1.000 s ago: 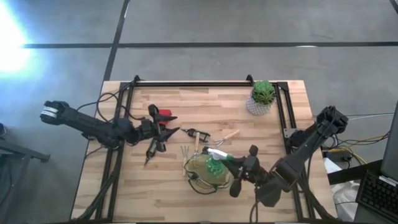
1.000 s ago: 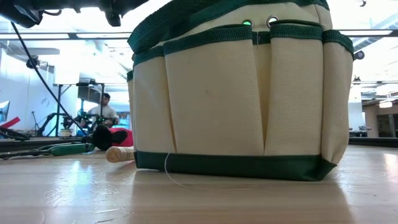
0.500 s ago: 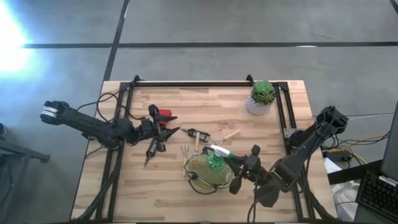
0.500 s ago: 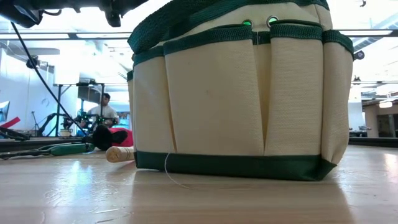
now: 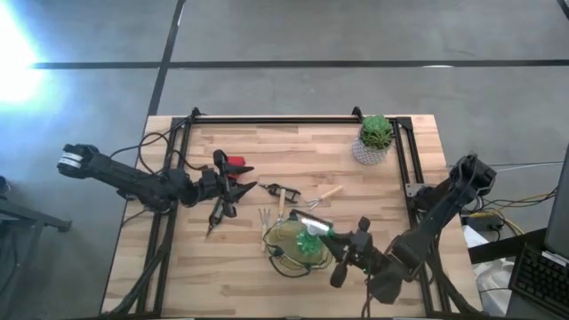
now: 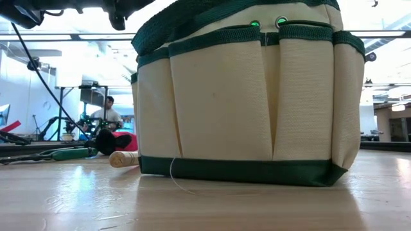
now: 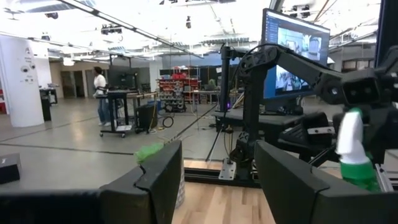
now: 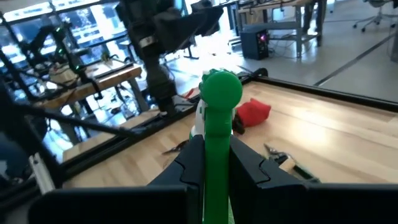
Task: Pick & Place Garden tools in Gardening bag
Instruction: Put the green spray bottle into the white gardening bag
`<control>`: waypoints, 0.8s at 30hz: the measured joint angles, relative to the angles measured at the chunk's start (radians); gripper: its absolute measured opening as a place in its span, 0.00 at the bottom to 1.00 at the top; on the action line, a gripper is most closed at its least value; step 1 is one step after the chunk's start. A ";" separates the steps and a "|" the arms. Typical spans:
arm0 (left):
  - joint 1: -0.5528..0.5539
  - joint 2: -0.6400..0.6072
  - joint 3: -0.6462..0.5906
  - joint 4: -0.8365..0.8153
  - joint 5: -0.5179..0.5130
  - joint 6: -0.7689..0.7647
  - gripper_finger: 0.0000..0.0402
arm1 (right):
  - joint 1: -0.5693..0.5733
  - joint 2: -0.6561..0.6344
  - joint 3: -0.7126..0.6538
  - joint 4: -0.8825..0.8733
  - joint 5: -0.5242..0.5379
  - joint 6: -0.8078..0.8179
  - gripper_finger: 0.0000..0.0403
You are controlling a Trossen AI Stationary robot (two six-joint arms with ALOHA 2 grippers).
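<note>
- Your cream canvas gardening bag with dark green trim (image 5: 298, 246) stands at the table's near middle.
- Your left gripper (image 5: 224, 184), fingers apart, hovers by the red glove-like item (image 5: 236, 164).
- Your right gripper (image 5: 331, 236) clamps the small green spray bottle (image 5: 310, 237) above the bag's mouth.

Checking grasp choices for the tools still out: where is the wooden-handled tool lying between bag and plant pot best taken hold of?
By its wooden handle, from straight above, fingers closing across it. It lies flat and slanted, with bare table on both sides; the thin metal end points toward the gardening bag. The right hand is busy holding the spray bottle.
</note>
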 joint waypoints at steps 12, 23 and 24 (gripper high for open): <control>0.001 0.000 0.000 0.003 0.000 -0.003 0.51 | 0.009 0.012 -0.028 0.023 -0.003 0.002 0.07; 0.000 0.000 0.000 -0.021 0.000 -0.010 0.51 | 0.009 0.012 -0.101 0.027 -0.039 0.109 0.07; 0.000 0.000 0.000 -0.022 0.000 -0.013 0.51 | 0.009 0.012 -0.110 0.028 -0.043 0.123 0.07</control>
